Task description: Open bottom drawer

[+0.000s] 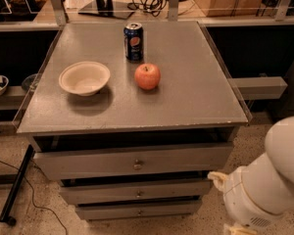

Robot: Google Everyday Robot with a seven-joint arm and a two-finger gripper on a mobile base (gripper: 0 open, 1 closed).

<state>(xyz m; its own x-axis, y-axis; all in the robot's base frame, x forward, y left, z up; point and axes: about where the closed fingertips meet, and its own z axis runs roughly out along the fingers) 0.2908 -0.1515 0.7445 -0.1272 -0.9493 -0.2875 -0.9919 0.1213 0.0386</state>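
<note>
The grey drawer unit has three stacked fronts. The bottom drawer (137, 211) is the slimmest, lowest front, with a small round knob (138, 212) at its centre, and it looks shut. Above it are the mid-sized drawer front (137, 192) and the tall top one (134, 163). My white arm (264, 185) fills the lower right corner, to the right of the drawers. My gripper (235, 228) shows as a cream sliver at the bottom edge and a cream finger just right of the bottom drawer, not touching it.
On the unit's grey top (196, 97) stand a white bowl (84, 78), a red apple (147, 76) and a blue soda can (134, 41). A black bar (17, 187) lies on the speckled floor at left. A grey shelf (259, 87) sticks out at right.
</note>
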